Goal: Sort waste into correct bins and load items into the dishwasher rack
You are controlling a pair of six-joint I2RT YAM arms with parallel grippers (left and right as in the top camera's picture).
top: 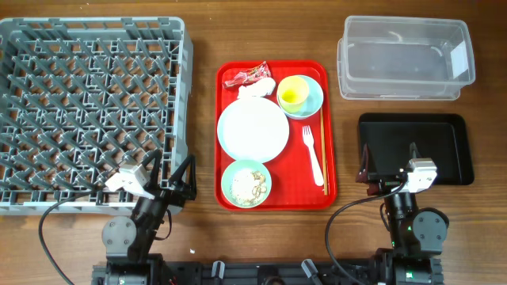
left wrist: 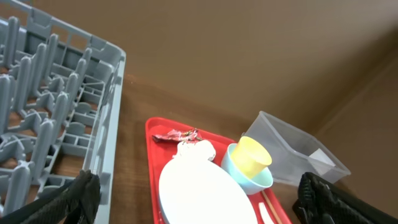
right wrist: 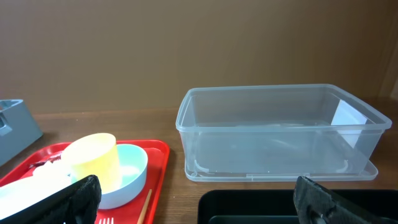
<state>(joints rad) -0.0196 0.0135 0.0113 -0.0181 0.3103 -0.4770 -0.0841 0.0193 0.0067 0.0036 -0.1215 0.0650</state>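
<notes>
1. Red serving tray (top: pixel 305 180) in the middle of the table carries every task thing, so I judge that the sorting has not begun.
2. Waste: the red wrapper (top: pixel 247 75) and the white napkin (top: pixel 256 89) lie at the far edge of this tray, touching each other. The rice-like scraps (top: pixel 249 187) sit inside the near bowl (top: pixel 230 175).
3. Bins: the clear tub (top: pixel 396 55) stands at the far right and the black tray (top: pixel 432 134) is just in front of it. Both look empty.
4. Dishes: the plate (top: pixel 253 131) is at the centre of the red tray. The yellow cup (top: pixel 292 93) stands inside the second bowl (top: pixel 317 97). The white fork (top: pixel 310 146) lies to the right of the plate, beside a thin wooden stick (top: pixel 322 162).
5. The grey rack (top: pixel 87 103) at the left holds nothing.
6. The left gripper (top: pixel 173 168) is near the front right corner of the rack, its jaws spread wide with nothing between them. The right gripper (top: pixel 388 161) hangs over the near left part of the black tray, its jaws also wide apart and empty.
7. Everything is left to do, as I judge: wrapper, napkin and scraps go to the bins, then plate, two bowls, cup and fork go to the rack. Which bin takes which waste, I cannot tell.
</notes>
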